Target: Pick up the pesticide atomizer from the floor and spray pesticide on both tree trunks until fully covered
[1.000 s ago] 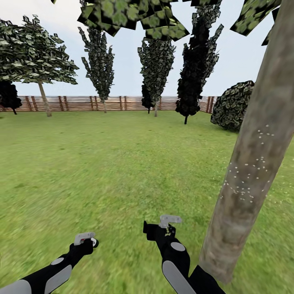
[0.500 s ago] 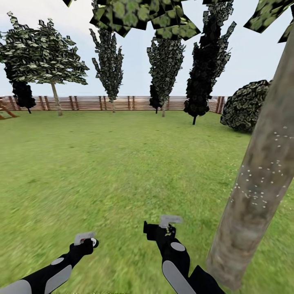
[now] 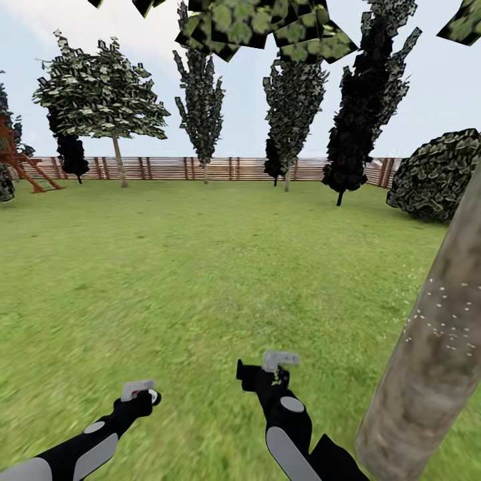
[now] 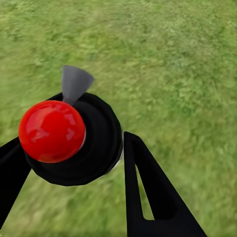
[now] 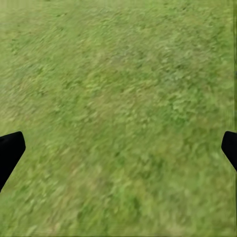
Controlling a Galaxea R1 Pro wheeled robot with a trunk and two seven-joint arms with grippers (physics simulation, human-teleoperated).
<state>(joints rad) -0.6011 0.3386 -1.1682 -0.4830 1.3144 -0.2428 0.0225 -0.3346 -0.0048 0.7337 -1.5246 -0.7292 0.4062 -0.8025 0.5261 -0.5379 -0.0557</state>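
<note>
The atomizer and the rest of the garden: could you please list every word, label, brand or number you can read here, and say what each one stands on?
There is no readable text in these pictures.
The atomizer in the left hand shows a plain red cap and black body, no label.
The near tree trunk bears small white specks, not writing.
The fence and the red frame at the far left carry no signs.

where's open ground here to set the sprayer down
Bare lawn runs from both grippers out to the wooden fence. It is tight only at the right, by the speckled tree trunk beside the open right gripper. The left gripper holds the atomizer.
</note>
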